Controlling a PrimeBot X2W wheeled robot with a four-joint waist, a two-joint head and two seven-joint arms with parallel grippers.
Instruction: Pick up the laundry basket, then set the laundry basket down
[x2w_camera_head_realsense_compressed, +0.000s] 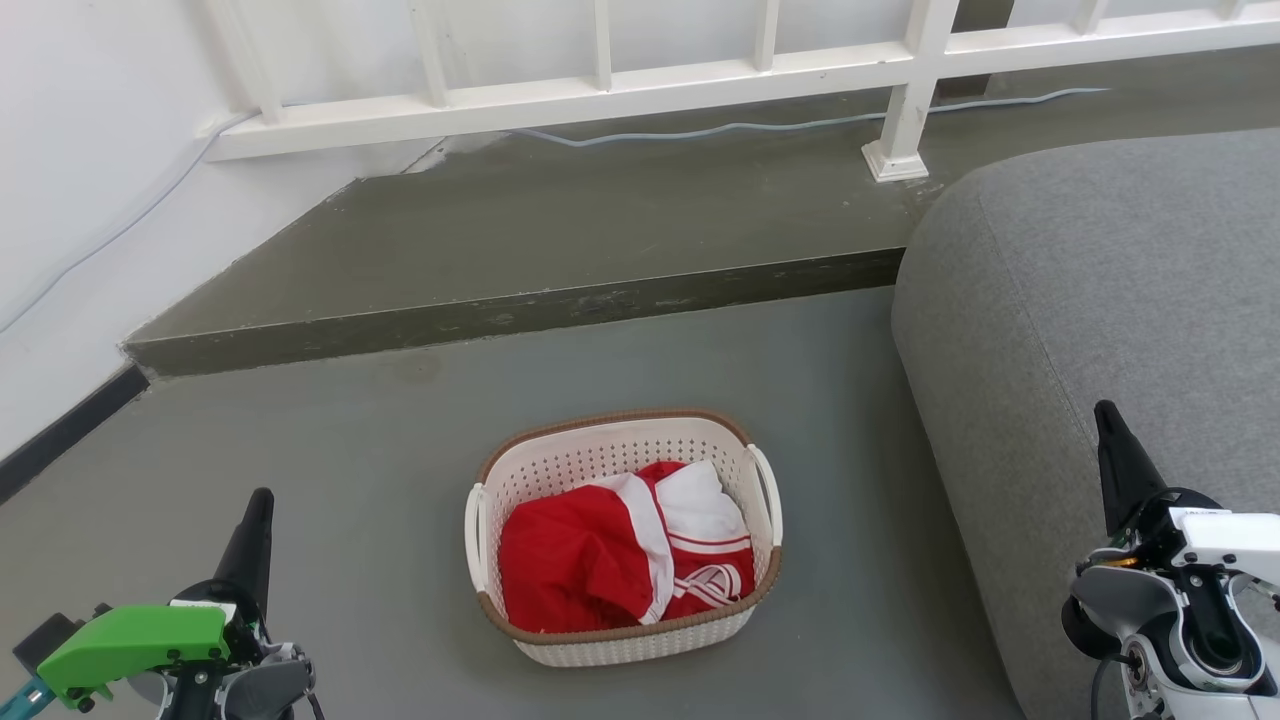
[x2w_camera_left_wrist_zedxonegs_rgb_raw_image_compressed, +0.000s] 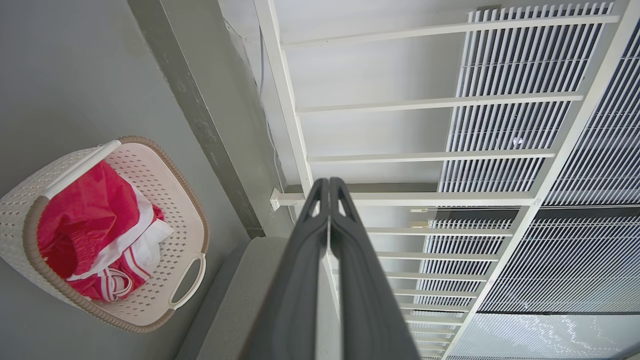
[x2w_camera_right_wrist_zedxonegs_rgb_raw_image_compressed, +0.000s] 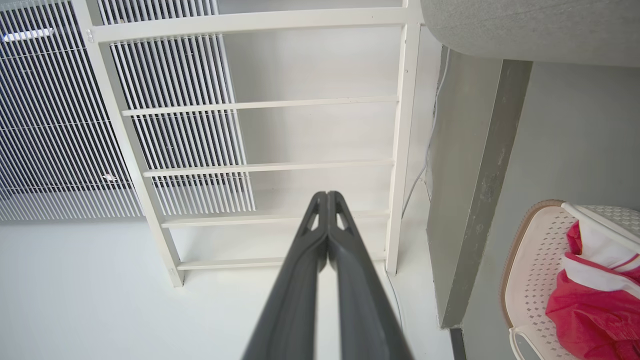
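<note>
The laundry basket (x2w_camera_head_realsense_compressed: 560, 473) sits on the grey floor straight ahead, cream-white and perforated with a brown rim, a white handle on each side and red-and-white clothing (x2w_camera_head_realsense_compressed: 625, 555) inside. My left gripper (x2w_camera_head_realsense_compressed: 258, 510) hangs at the lower left, well to the left of the basket, shut and holding nothing. My right gripper (x2w_camera_head_realsense_compressed: 1106, 418) is at the lower right in front of the grey sofa, shut and empty too. The left wrist view has the basket (x2w_camera_left_wrist_zedxonegs_rgb_raw_image_compressed: 177, 200) at its left, with my left gripper (x2w_camera_left_wrist_zedxonegs_rgb_raw_image_compressed: 329, 185) pressed shut. In the right wrist view the basket (x2w_camera_right_wrist_zedxonegs_rgb_raw_image_compressed: 532, 260) is at the lower right beside my right gripper (x2w_camera_right_wrist_zedxonegs_rgb_raw_image_compressed: 327, 196).
A grey sofa (x2w_camera_head_realsense_compressed: 1100, 300) rises just right of the basket. A dark raised step (x2w_camera_head_realsense_compressed: 520, 310) crosses the floor behind it, with a white railing (x2w_camera_head_realsense_compressed: 700, 75) and a cable beyond. A white wall (x2w_camera_head_realsense_compressed: 80, 180) stands at the left.
</note>
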